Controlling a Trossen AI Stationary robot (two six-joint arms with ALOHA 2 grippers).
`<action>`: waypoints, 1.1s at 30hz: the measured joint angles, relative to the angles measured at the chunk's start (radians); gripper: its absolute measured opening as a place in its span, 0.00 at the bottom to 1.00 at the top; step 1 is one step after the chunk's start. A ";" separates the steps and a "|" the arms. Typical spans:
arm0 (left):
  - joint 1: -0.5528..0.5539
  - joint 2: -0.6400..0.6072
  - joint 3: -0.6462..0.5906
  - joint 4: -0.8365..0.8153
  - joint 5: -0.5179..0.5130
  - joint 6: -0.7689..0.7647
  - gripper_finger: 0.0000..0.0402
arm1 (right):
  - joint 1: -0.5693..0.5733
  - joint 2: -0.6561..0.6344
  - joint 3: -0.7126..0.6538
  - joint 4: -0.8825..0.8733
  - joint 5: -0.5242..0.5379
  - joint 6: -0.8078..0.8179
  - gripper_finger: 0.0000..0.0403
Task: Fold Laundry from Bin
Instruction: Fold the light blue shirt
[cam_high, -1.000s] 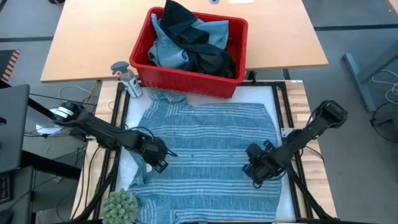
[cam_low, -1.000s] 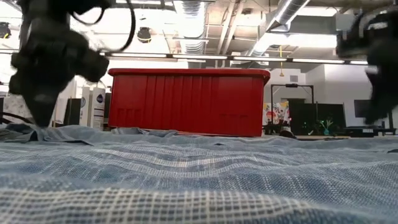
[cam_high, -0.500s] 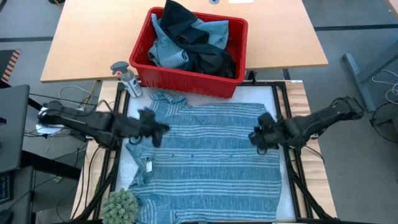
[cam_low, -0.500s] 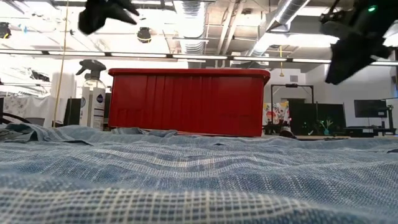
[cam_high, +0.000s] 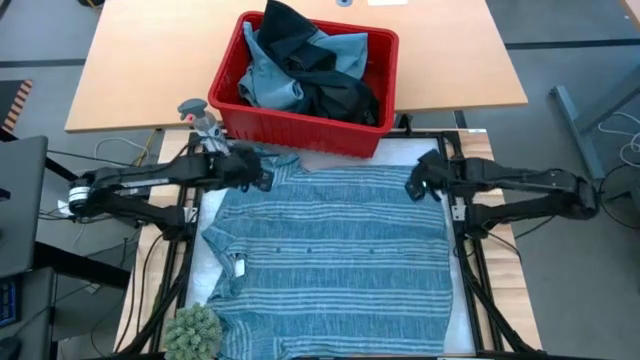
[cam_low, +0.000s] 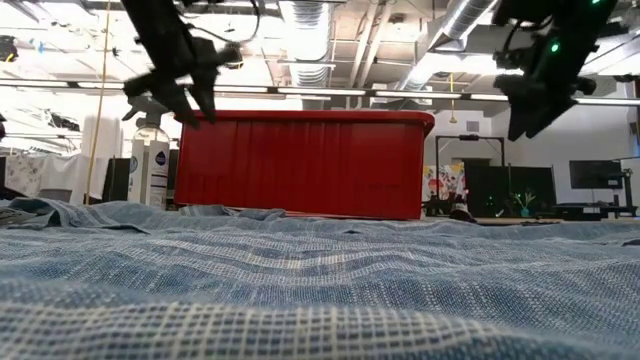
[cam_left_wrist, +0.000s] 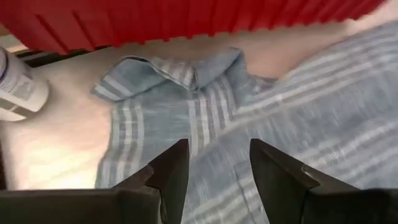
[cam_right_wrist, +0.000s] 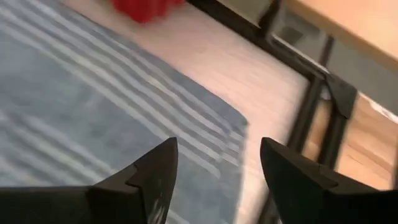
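Observation:
A grey-blue striped shirt (cam_high: 330, 250) lies spread flat on the white table top, a sleeve (cam_left_wrist: 186, 71) toward the red bin (cam_high: 300, 75). The bin holds light blue and dark laundry (cam_high: 310, 60). My left gripper (cam_high: 262, 175) hovers open above the shirt's far left part, near the far sleeve; in the left wrist view its fingers (cam_left_wrist: 217, 168) have only cloth below them. My right gripper (cam_high: 415, 183) hovers open above the shirt's far right corner (cam_right_wrist: 236, 130). In the low view both grippers (cam_low: 190, 105) (cam_low: 520, 125) hang well clear of the cloth.
A spray bottle (cam_high: 205, 125) stands left of the bin, close to my left gripper. A green spiky ball (cam_high: 193, 328) sits at the near left corner. Black frame rails (cam_high: 470, 250) run along the table's right side. The bin stands on a wooden table (cam_high: 130, 70).
Both grippers have risen off the middle of the shirt and swung toward the far edge, the left one to the far sleeve, the right one to the far right corner. Both have opened on the way. The shirt stays spread flat.

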 joint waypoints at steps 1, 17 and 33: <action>0.025 0.022 0.000 0.018 0.025 0.006 0.39 | -0.048 0.010 0.000 0.003 -0.032 -0.024 0.63; 0.312 0.133 0.000 0.061 0.504 0.326 0.40 | -0.596 0.414 -0.005 0.435 -0.425 -0.900 0.63; 0.340 0.134 0.001 0.061 0.526 0.456 0.39 | -0.649 0.714 0.157 0.338 -0.506 -1.145 0.63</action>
